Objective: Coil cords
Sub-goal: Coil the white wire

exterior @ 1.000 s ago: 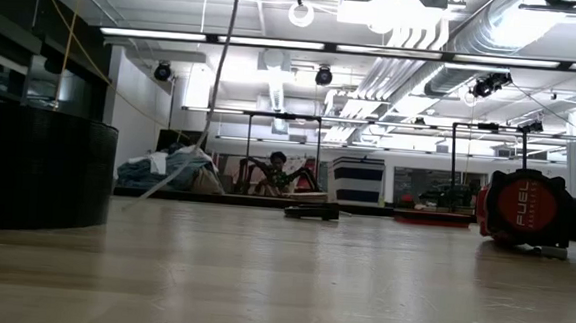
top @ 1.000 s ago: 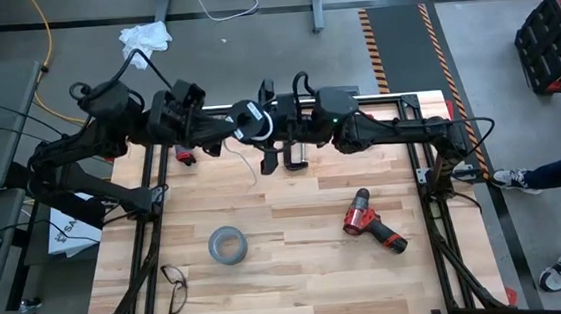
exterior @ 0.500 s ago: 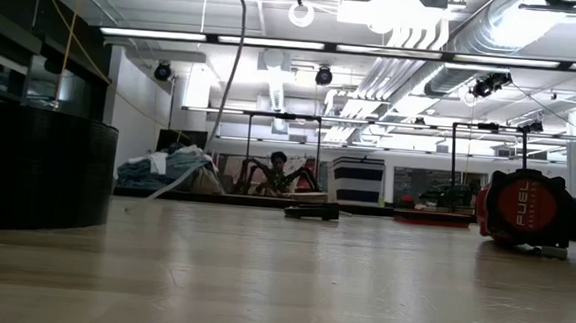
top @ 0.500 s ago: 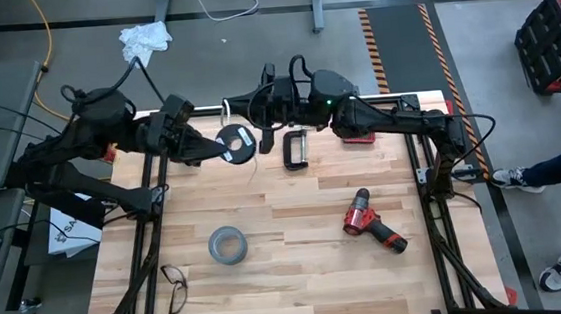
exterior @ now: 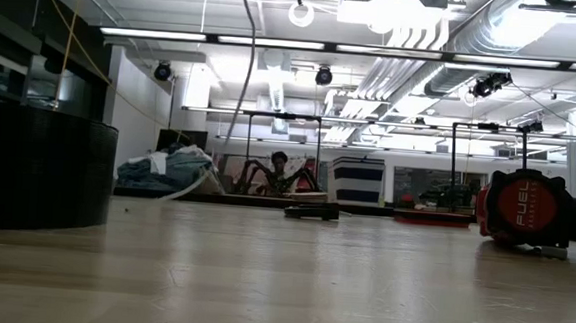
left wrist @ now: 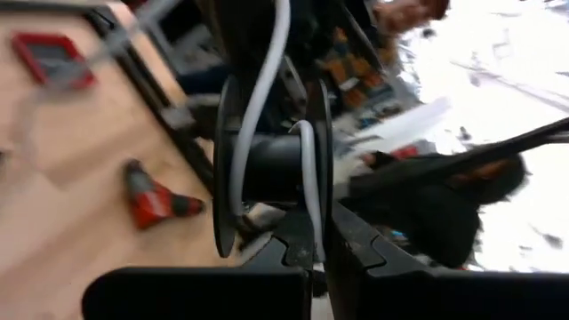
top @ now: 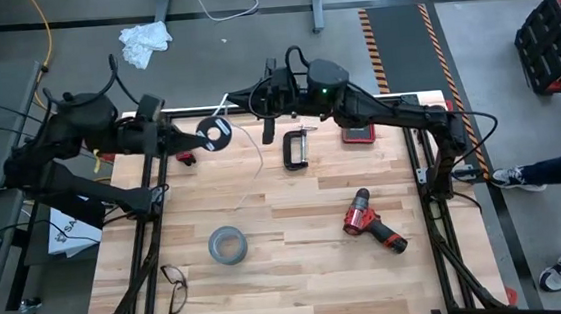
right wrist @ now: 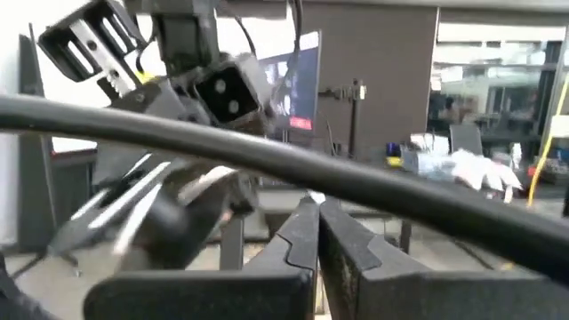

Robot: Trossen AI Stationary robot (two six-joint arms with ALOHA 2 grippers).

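Cords first: the thin white cord [top: 249, 144] runs from the small black spool [top: 214, 133] in the upper left-centre of the high view, looping up toward the right gripper [top: 258, 101] and trailing down over the bench [top: 309, 265]. The spool with its white label is held above the bench's far edge by the left gripper [top: 191, 139], whose fingers are clamped together on the spool's rim; in the left wrist view the cord [left wrist: 258, 98] wraps over the spool's core [left wrist: 271, 169]. The right gripper sits just above and right of the spool, fingers pressed together; whether the cord is pinched between them cannot be told. Lower on the bench lie a grey tape roll [top: 225, 246], glasses [top: 175, 287], a red drill [top: 372, 223], a black clamp [top: 295, 148] and a red case [top: 358, 134].
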